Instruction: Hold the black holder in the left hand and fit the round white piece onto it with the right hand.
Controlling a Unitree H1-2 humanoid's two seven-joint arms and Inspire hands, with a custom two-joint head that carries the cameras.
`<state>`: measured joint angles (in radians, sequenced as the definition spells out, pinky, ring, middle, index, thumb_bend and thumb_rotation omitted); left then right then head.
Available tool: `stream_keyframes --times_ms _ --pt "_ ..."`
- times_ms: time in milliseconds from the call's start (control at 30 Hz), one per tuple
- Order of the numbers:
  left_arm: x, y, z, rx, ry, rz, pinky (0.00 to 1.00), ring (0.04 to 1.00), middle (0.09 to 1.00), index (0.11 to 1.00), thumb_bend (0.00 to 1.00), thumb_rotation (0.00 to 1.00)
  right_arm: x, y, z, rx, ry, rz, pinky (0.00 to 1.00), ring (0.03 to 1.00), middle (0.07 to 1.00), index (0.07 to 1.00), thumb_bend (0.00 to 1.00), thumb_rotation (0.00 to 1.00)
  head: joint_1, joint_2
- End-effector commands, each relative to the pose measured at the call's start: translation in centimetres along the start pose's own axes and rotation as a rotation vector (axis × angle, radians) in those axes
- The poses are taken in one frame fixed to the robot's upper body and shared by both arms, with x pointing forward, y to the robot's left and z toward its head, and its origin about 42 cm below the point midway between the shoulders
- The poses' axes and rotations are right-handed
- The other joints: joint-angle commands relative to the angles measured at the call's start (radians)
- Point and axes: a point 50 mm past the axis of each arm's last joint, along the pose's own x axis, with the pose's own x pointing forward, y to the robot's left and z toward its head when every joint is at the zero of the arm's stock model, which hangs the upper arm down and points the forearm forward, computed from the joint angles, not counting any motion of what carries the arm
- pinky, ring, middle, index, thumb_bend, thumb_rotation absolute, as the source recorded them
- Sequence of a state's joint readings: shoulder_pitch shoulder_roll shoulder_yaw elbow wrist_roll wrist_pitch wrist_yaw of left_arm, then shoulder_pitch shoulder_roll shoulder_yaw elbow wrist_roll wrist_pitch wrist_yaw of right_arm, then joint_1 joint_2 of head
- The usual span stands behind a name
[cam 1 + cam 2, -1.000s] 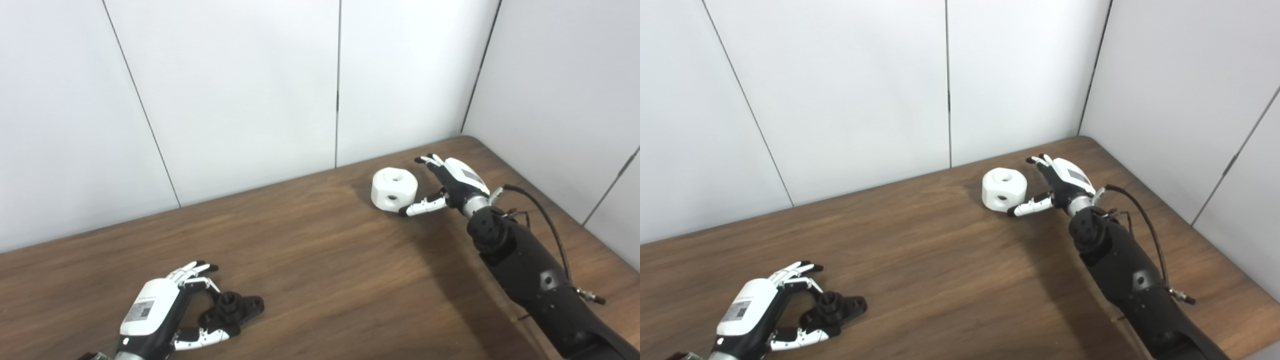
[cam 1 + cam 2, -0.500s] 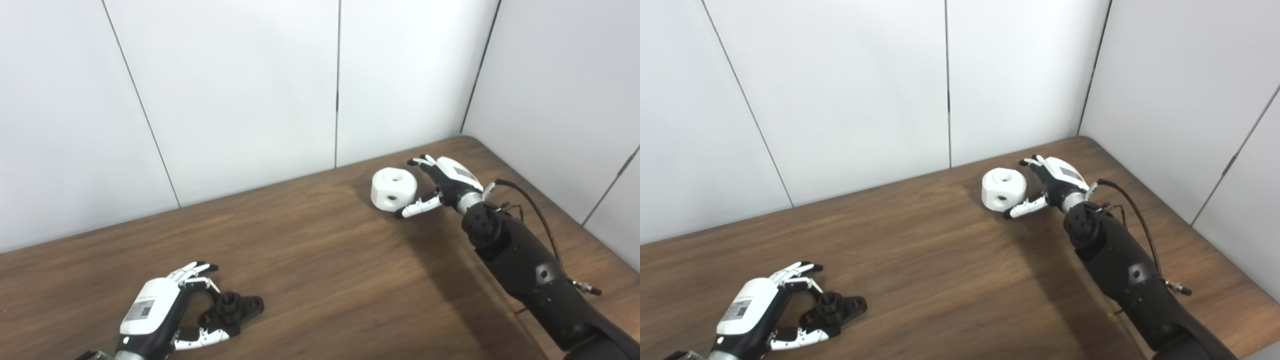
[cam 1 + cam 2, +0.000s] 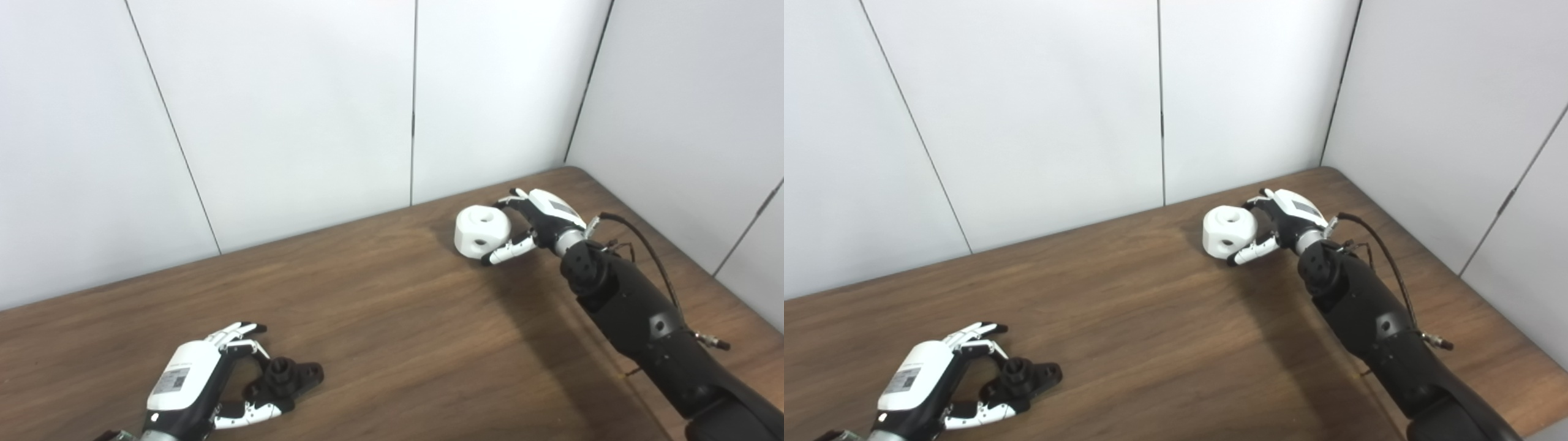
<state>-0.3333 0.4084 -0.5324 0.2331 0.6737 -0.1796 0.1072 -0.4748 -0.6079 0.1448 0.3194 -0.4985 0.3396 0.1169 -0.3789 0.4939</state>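
At about eight o'clock on the brown wooden table, the left hand lay with fingers and thumb spread around the small black plastic holder, which rested on the wood at the hand's two o'clock side. The fingers were apart and not clamped; whether any tip touched the holder could not be told. To do this step well, the hand would probably need to close squarely on the holder's body, leaving its raised round boss free for the mating part.

Well apart, at about one o'clock near the back wall, sat the round white plastic piece with a hole in its top and another in its side. The right hand cupped it from its three o'clock side — fingers curled over the far edge, thumb under the near one — touching or almost so, yet not visibly clenched. The piece appeared to rest on the table. A firm, level grasp that kept the holes uncovered would likely help the later fit.
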Motion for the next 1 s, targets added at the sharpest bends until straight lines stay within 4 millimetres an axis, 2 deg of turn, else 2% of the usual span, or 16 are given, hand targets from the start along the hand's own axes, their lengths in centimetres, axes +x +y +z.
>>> stream_keyframes --times_ms 0,400,467,500,700,967 --pt "-4.1 -5.3 -1.8 0.049 0.121 -0.326 0.85 0.881 0.845 0.486 0.52 0.05 0.4 1.9 2.3 0.066 -0.084 0.11 0.76 0.924 0.968 0.756 0.87 0.33 0.001 0.002" --pt "-4.4 -5.6 -1.8 0.042 0.121 -0.326 0.85 0.879 0.843 0.486 0.52 0.05 0.7 3.1 3.2 0.089 -0.123 0.01 0.74 0.852 0.849 0.602 0.77 0.23 0.008 0.007" --pt "-4.4 -5.7 -1.8 0.049 0.123 -0.33 0.85 0.88 0.845 0.486 0.52 0.05 0.7 3.6 3.4 0.09 -0.128 -0.035 0.73 0.825 0.808 0.508 0.56 0.16 0.015 0.012" --pt "-4.4 -5.7 -1.8 0.05 0.124 -0.33 0.86 0.88 0.845 0.486 0.52 0.05 0.6 4.0 3.5 0.092 -0.126 -0.065 0.72 0.813 0.791 0.497 0.54 0.15 0.015 0.012" --pt "-4.4 -5.9 -1.6 0.048 0.117 -0.322 0.85 0.871 0.84 0.486 0.52 0.05 0.5 5.8 4.1 0.117 -0.127 -0.172 0.66 0.764 0.725 0.483 0.52 0.14 0.015 0.012" --pt "-4.5 -6.0 -1.5 0.051 0.118 -0.328 0.86 0.88 0.845 0.487 0.52 0.05 0.0 7.5 4.6 0.138 -0.134 -0.205 0.66 0.748 0.707 0.482 0.52 0.14 0.034 0.024"
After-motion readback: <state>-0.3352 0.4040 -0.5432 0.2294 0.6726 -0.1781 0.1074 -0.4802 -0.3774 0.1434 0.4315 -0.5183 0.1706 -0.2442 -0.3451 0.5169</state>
